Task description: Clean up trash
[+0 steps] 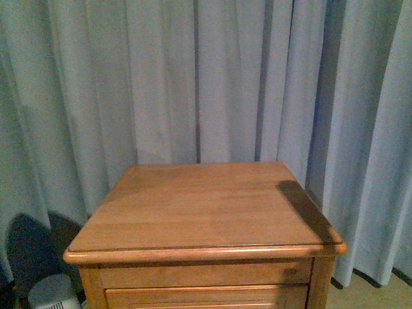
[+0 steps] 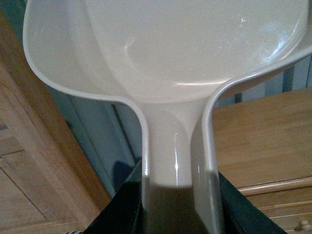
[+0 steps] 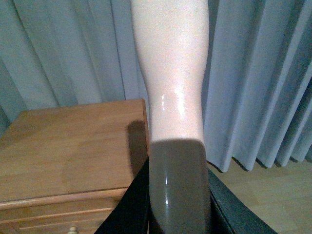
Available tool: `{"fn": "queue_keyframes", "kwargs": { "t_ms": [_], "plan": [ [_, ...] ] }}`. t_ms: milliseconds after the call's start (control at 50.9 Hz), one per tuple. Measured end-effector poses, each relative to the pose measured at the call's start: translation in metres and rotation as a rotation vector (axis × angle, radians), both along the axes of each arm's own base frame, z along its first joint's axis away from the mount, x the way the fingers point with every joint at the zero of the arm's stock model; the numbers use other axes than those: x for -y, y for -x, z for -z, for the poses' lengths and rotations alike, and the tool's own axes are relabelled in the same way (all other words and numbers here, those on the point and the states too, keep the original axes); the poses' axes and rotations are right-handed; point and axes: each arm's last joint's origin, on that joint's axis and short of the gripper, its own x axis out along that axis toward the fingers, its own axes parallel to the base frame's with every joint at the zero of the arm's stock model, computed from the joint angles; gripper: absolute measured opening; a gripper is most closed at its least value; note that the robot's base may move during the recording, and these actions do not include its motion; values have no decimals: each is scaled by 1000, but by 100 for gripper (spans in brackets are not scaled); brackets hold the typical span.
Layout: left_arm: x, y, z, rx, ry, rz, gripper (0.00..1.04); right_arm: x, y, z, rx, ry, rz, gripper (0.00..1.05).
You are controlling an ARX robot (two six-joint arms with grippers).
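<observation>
No trash shows in any view. In the left wrist view my left gripper (image 2: 178, 209) is shut on the handle of the pale pink dustpan (image 2: 170, 48), whose scoop fills the upper part of the picture and looks empty. In the right wrist view my right gripper (image 3: 178, 204) is shut on the pale pink brush handle (image 3: 173, 73), which rises in front of the curtain; its bristles are out of view. Neither arm appears in the front view.
A wooden nightstand (image 1: 206, 212) with a bare top and drawers stands ahead, also visible in both wrist views. Grey-blue curtains (image 1: 206, 77) hang behind it. A small white bin (image 1: 55, 293) sits on the floor at lower left. Wooden cabinet panels (image 2: 29, 170) are beside the dustpan.
</observation>
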Motion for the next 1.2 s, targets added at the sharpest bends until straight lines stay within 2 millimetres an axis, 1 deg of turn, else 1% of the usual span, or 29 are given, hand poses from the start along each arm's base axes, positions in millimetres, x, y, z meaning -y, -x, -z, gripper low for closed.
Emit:
{"fn": "queue_keyframes", "kwargs": {
  "t_ms": [98, 197, 452, 1199],
  "plan": [
    [0, 0, 0, 0, 0, 0, 26, -4, 11, 9, -6, -1, -9, 20],
    [0, 0, 0, 0, 0, 0, 26, -7, 17, 15, -8, 1, -20, 20],
    [0, 0, 0, 0, 0, 0, 26, -7, 24, 16, 1, -7, -18, 20],
    [0, 0, 0, 0, 0, 0, 26, -6, 26, 18, -15, -9, -3, 20]
  ]
}}
